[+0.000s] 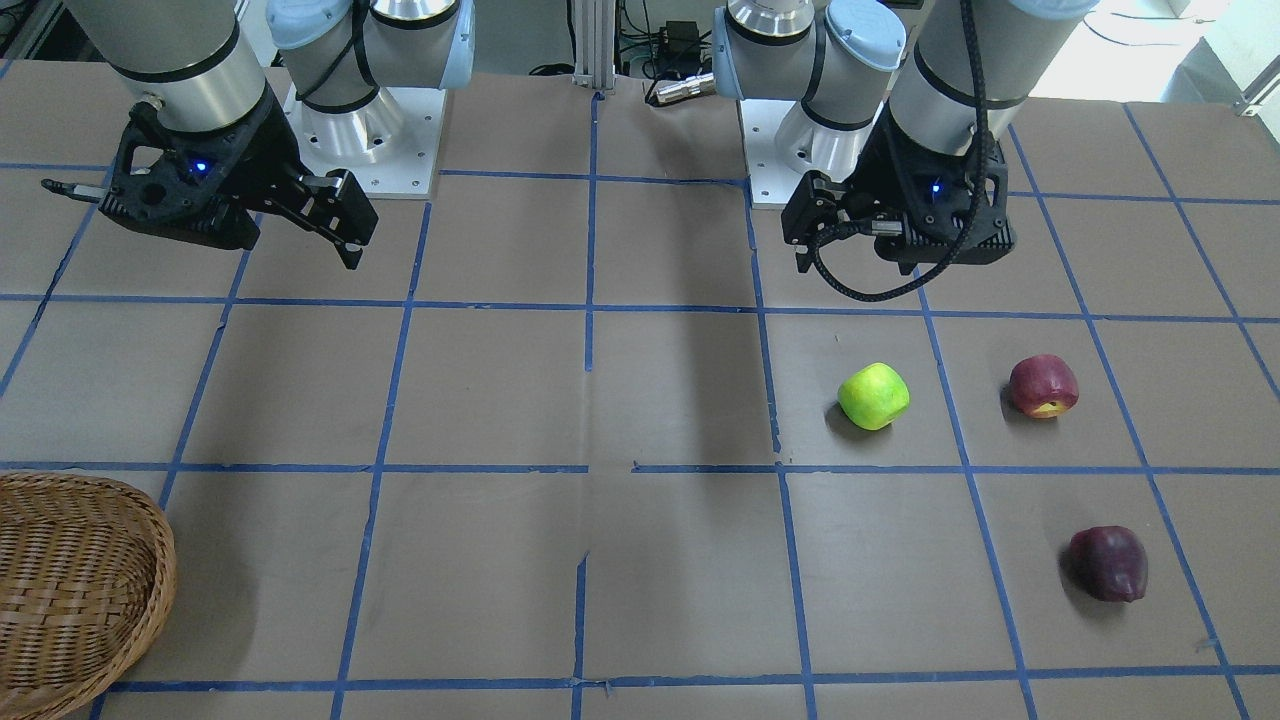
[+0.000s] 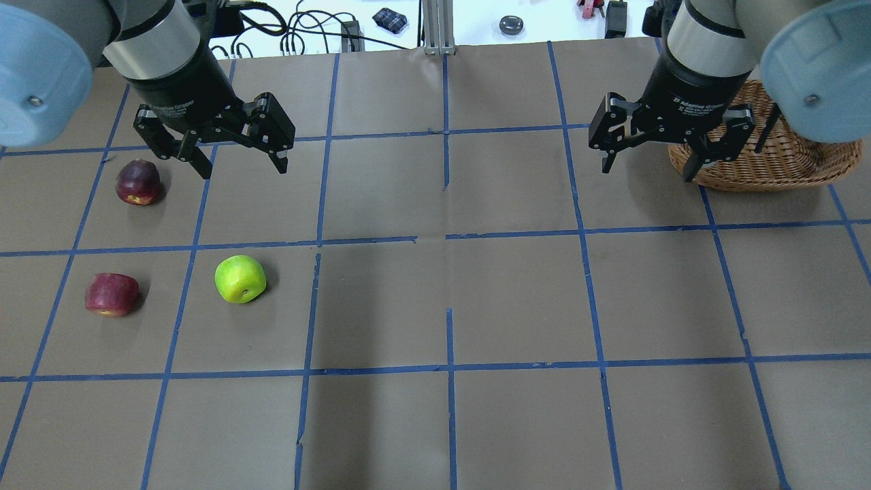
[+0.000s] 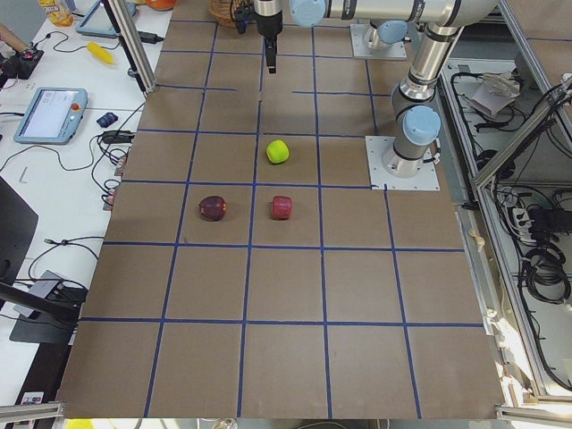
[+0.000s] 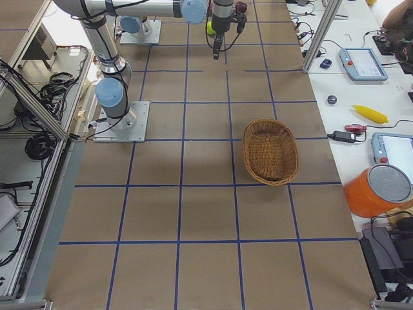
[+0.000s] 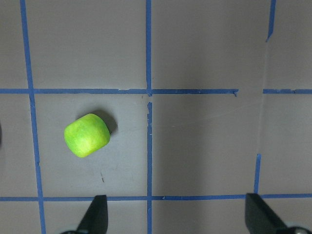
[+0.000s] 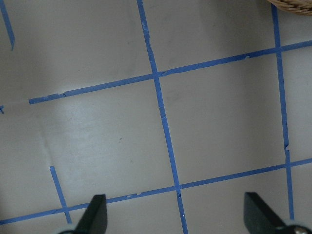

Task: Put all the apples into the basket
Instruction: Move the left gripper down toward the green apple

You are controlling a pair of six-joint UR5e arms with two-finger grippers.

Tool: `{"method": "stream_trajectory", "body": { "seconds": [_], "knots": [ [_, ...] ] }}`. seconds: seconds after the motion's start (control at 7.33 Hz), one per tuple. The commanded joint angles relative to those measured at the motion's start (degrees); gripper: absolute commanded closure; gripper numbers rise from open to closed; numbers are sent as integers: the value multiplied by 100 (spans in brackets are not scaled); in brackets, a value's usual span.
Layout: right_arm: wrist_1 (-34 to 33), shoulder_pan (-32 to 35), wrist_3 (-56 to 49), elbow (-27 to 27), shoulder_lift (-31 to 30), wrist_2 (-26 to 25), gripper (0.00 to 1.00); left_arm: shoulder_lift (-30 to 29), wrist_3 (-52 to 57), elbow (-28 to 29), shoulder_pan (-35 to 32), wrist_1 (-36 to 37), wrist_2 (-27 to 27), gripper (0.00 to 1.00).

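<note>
While the green apple (image 2: 240, 278), red apple (image 2: 111, 294) and maroon apple (image 2: 139, 182) lie frame-left, the left gripper (image 2: 242, 170) and right gripper (image 2: 647, 173) hang wide open, empty (basket (image 2: 762, 171) upper right).

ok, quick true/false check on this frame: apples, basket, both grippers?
1. The basket holds no apple. True.
2. The left gripper holds the green apple. False: it is open and empty; that apple lies on the table.
3. The basket sits on the robot's right side. True.
4. The maroon apple touches the red apple. False: they lie apart.
5. The right gripper is shut. False: it is open, holding nothing.
</note>
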Motion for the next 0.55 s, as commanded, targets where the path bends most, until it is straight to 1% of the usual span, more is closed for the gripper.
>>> {"method": "stream_trajectory", "body": {
  "seconds": [0.0, 0.14, 0.27, 0.41],
  "knots": [
    [-9, 0, 0, 3, 0, 0, 0, -284, 183, -668, 679, 766, 148, 0],
    [0, 0, 0, 3, 0, -9, 0, -372, 166, -1185, 1057, 1216, 114, 0],
    [0, 0, 0, 11, 0, -9, 0, -425, 157, -1851, 1374, 1908, 96, 0],
    [0, 0, 0, 11, 0, -9, 0, -495, 114, -2380, 1482, 2645, 78, 0]
  ]
}}
